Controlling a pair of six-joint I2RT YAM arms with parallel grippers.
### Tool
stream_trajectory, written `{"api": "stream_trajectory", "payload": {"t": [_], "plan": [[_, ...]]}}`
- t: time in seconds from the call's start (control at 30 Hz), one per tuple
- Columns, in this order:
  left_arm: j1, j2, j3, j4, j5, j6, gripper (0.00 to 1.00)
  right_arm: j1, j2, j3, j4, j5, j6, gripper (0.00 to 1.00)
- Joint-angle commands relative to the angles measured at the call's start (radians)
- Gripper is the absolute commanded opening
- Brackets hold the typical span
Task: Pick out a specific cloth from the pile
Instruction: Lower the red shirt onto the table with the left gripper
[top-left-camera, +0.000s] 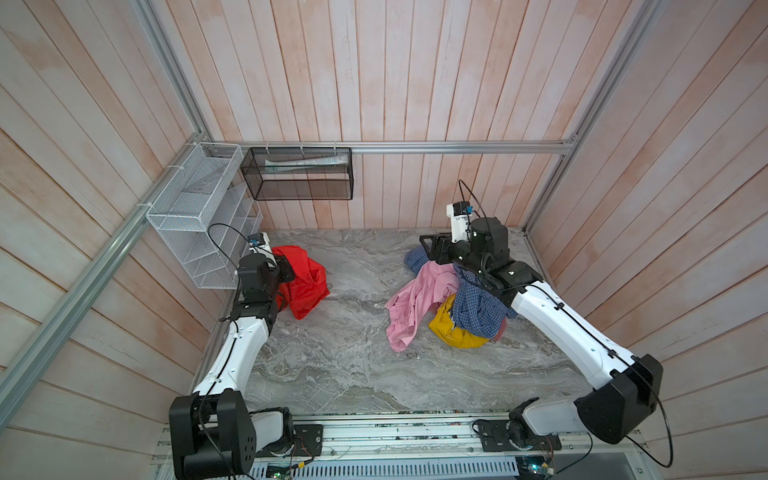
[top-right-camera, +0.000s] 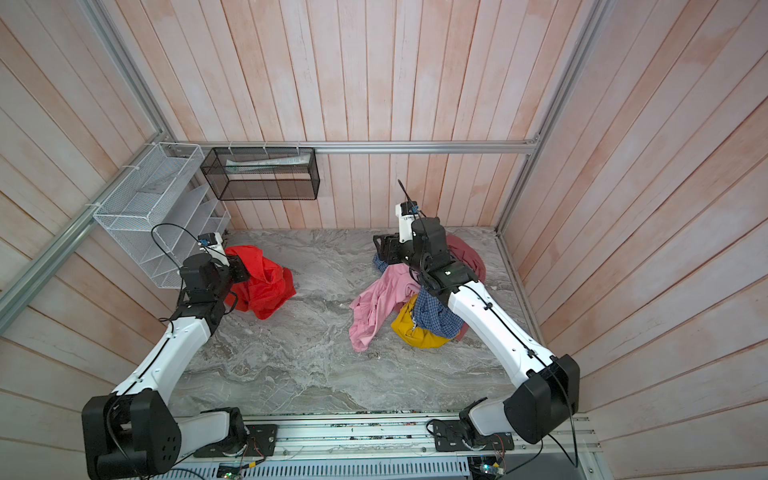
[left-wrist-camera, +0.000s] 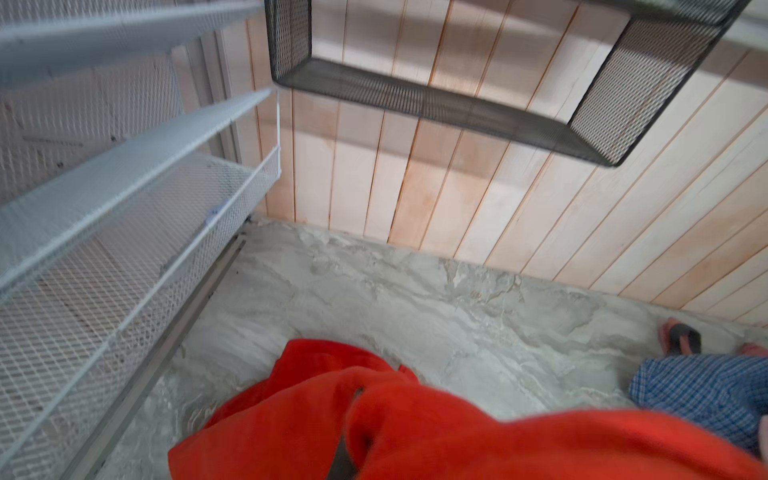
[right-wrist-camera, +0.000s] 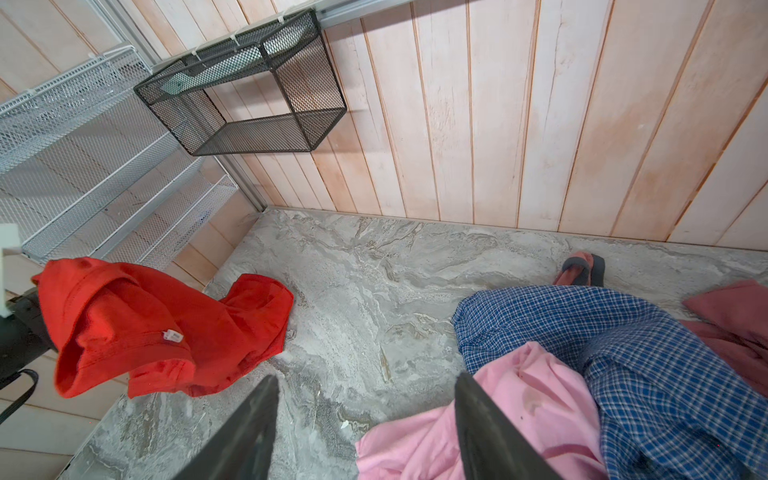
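The bright red cloth (top-left-camera: 303, 282) (top-right-camera: 266, 286) hangs bunched from my left gripper (top-left-camera: 286, 268) (top-right-camera: 239, 268) at the far left of the marble table, its lower folds resting on the top. The gripper is shut on it. In the left wrist view the red cloth (left-wrist-camera: 415, 436) covers the fingers almost wholly. The right wrist view shows the cloth (right-wrist-camera: 145, 324) with its small white tag (right-wrist-camera: 173, 336). The pile (top-left-camera: 453, 307) (top-right-camera: 411, 307) lies at the right: blue checked shirt (right-wrist-camera: 623, 332), light pink top (right-wrist-camera: 519, 395), mustard piece (top-left-camera: 453, 332), dusty rose cloth (top-right-camera: 469, 253). My right gripper (top-left-camera: 432, 249) (right-wrist-camera: 365, 376) stands open above the pile's far left edge, holding nothing.
A white mesh rack (top-left-camera: 199, 224) hangs on the left wall close behind the left gripper. A black mesh basket (top-left-camera: 299, 174) hangs on the back wall. A small grey-and-pink piece (right-wrist-camera: 582, 270) lies near the back wall. Bare marble (top-left-camera: 357, 291) separates cloth and pile.
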Motion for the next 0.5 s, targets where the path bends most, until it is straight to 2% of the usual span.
{"api": "stream_trajectory", "payload": {"t": [0.0,0.17,0.47], "plan": [[0.005,0.065,0.046,-0.148,-0.023,0.018,0.00,0.007,0.006,0.026,0.001,-0.020,0.006,0.67],[0.008,0.189,0.123,-0.235,-0.017,0.013,0.00,0.009,-0.002,0.025,-0.010,-0.012,0.004,0.67],[0.009,0.408,0.266,-0.434,0.064,0.002,0.00,0.009,-0.018,0.004,-0.018,0.004,0.009,0.67]]}}
